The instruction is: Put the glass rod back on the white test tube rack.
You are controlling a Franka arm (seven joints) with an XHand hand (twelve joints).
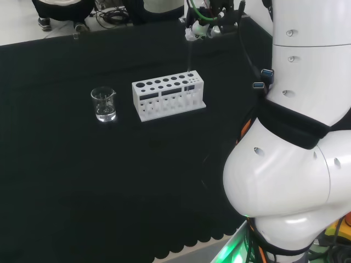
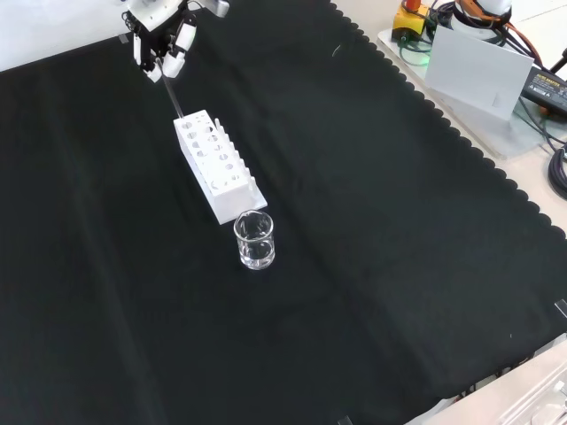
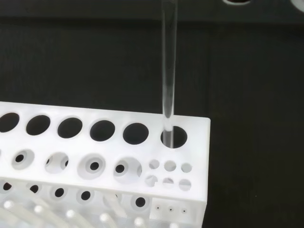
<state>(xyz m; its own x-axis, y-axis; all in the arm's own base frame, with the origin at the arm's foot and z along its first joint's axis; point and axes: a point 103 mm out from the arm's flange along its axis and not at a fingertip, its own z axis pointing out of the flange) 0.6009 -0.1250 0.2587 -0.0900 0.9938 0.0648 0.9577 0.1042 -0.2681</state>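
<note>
Glass rod (image 3: 168,71) stands upright with its lower tip in the end hole of the white test tube rack (image 1: 167,97). Above the rack, the hand (image 2: 164,40) pinches the rod's top with curled fingers. Near the rack's other end stands a clear beaker (image 2: 254,240).

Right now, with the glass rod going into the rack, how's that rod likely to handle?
The glass rod looks thin and straight, so probably stiff yet breakable if knocked sideways. Smooth and clear, it may slip in the hand. Its tip sits in the white rack's corner hole, which likely steadies it.
</note>
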